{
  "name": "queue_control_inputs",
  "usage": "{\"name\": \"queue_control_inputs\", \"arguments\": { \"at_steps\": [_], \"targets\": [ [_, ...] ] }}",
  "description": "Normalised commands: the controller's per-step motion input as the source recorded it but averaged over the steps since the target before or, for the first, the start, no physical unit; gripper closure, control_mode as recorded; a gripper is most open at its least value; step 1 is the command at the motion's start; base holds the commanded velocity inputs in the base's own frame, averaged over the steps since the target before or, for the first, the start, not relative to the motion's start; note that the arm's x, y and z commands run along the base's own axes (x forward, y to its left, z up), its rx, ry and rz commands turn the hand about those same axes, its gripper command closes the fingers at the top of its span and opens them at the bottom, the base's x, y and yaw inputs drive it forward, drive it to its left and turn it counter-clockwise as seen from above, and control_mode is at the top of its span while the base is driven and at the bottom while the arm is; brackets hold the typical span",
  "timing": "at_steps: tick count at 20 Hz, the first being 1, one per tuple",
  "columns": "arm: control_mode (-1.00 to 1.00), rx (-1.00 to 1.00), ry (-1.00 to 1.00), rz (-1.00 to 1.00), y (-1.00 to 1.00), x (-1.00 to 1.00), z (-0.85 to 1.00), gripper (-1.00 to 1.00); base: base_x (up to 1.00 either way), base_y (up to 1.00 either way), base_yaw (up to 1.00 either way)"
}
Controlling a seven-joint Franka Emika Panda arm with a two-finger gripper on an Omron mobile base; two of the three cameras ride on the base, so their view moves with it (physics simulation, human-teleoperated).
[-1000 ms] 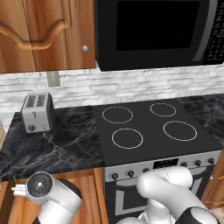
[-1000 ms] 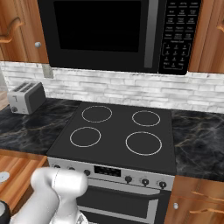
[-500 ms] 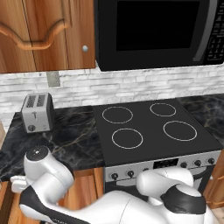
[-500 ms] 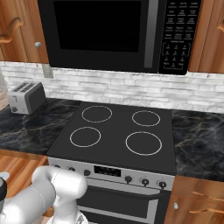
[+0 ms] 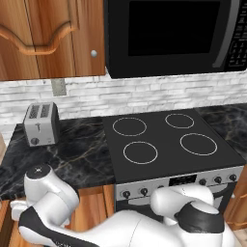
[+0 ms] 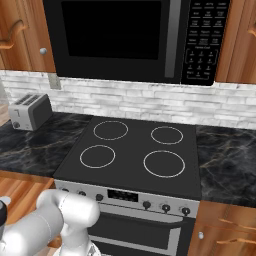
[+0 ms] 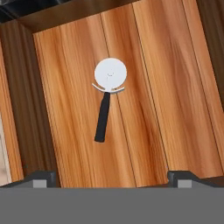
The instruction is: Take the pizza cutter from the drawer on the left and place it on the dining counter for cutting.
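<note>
The hand (image 7: 112, 177) hangs over the open drawer (image 7: 175, 87), its two fingertips (image 7: 41, 178) spread wide at the bottom of the hand view with nothing between them. Straight ahead lies the pizza cutter (image 7: 106, 98), flat on the bare wood floor of the drawer, round blade away from the hand and dark handle pointing back toward it. This looks like the reach-in step, the pick not yet made. Next move calls for dropping down, lining the fingers across that slim handle, then closing. Beyond sit the stove (image 5: 169, 144) and toaster (image 5: 41, 123).
</note>
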Motion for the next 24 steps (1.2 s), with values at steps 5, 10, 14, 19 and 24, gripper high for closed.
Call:
{"name": "queue_control_inputs", "arguments": {
  "at_steps": [5, 10, 14, 19, 24],
  "targets": [
    [-1.00, 0.00, 0.01, 0.00, 0.00, -0.03, -0.22, -1.00, 0.00, 0.00, 0.00],
    [-1.00, 0.00, 0.00, 0.00, 0.00, -0.01, -0.15, -1.00, 0.00, 0.00, 0.00],
    [-1.00, 0.00, 0.00, 0.00, 0.00, 0.00, -0.17, -1.00, 0.00, 0.00, 0.00],
    [-1.00, 0.00, 0.00, 0.00, 0.00, 0.00, -0.10, -1.00, 0.00, 0.00, 0.00],
    [-1.00, 0.00, 0.00, 0.00, 0.00, 0.00, -0.09, -1.00, 0.00, 0.00, 0.00]
  ]
}}
